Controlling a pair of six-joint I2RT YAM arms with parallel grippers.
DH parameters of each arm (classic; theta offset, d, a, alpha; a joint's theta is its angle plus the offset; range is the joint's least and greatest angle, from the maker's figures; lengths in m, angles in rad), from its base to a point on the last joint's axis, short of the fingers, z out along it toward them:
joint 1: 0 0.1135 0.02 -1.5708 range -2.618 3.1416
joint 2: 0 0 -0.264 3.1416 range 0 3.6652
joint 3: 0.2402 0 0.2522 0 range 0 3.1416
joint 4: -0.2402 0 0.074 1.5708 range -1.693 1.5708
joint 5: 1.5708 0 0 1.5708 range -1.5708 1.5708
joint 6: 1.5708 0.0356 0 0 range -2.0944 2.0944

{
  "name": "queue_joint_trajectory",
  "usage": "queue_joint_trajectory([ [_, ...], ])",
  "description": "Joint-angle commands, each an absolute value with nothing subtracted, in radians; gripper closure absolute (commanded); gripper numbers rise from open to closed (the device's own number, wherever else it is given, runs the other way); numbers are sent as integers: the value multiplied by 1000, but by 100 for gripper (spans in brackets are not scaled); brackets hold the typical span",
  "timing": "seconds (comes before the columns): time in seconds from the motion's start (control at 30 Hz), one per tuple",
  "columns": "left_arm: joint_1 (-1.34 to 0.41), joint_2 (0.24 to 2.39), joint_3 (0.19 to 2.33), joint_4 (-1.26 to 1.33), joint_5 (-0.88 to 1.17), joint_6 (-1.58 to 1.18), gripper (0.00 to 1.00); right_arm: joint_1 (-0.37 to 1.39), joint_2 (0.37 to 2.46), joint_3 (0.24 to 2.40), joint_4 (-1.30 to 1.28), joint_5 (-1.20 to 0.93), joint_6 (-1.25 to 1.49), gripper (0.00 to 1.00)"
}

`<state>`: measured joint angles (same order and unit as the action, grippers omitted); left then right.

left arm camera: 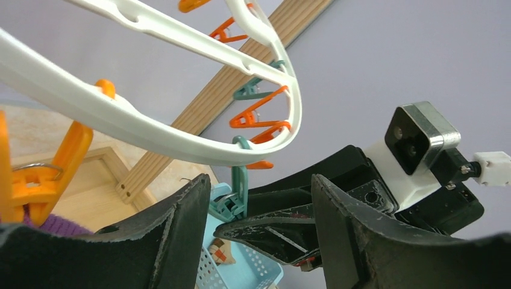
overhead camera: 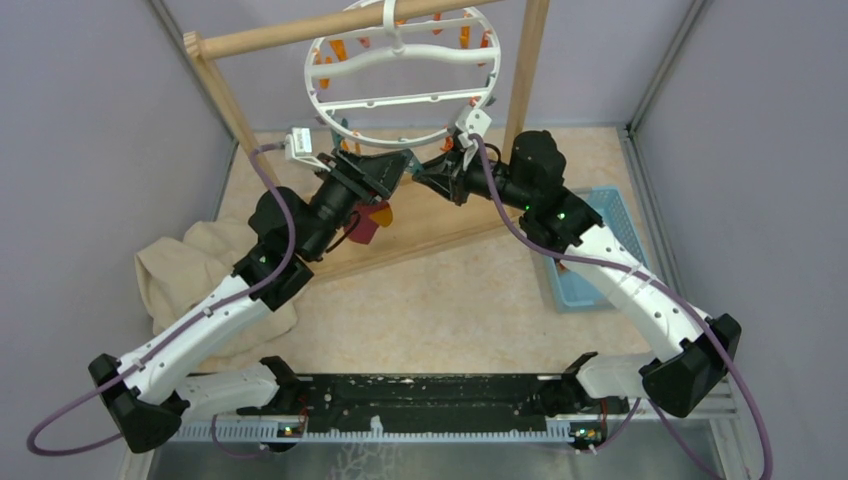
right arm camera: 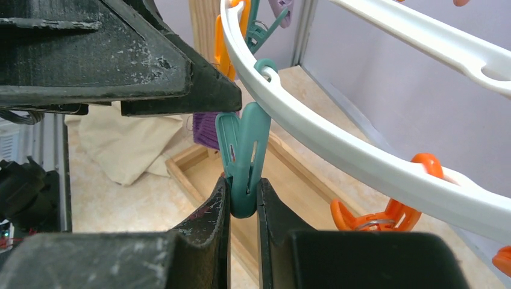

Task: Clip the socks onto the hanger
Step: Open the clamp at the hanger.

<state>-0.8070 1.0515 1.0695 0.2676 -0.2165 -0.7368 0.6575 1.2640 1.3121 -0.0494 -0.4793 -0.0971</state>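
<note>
The white ring hanger hangs from the wooden rod. My right gripper is shut on the lower end of a teal clip that hangs from the hanger's rim. My left gripper is open, and its jaws stand on either side of that teal clip and the right gripper's finger. The maroon-purple sock hangs just below the left gripper, under an orange clip. It also shows in the right wrist view. The brown-tan sock lies in the blue basket.
The wooden frame stand has a rod across the top and a flat base under both grippers. A large beige cloth lies at the left. The blue basket sits at the right, partly under the right arm. Grey walls close in both sides.
</note>
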Motion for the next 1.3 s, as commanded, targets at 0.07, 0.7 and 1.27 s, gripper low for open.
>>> queue_joint_trajectory([
  [0.07, -812, 1022, 1083, 192, -327, -765, 33, 672, 1254, 1370, -30, -401, -153, 100],
  [0.7, -813, 1117, 1154, 181, -274, -809, 42, 680, 1269, 1371, -48, -368, -187, 100],
  [1.27, -815, 1158, 1152, 203, -290, -836, 50, 772, 1208, 1240, 102, -186, -315, 100],
])
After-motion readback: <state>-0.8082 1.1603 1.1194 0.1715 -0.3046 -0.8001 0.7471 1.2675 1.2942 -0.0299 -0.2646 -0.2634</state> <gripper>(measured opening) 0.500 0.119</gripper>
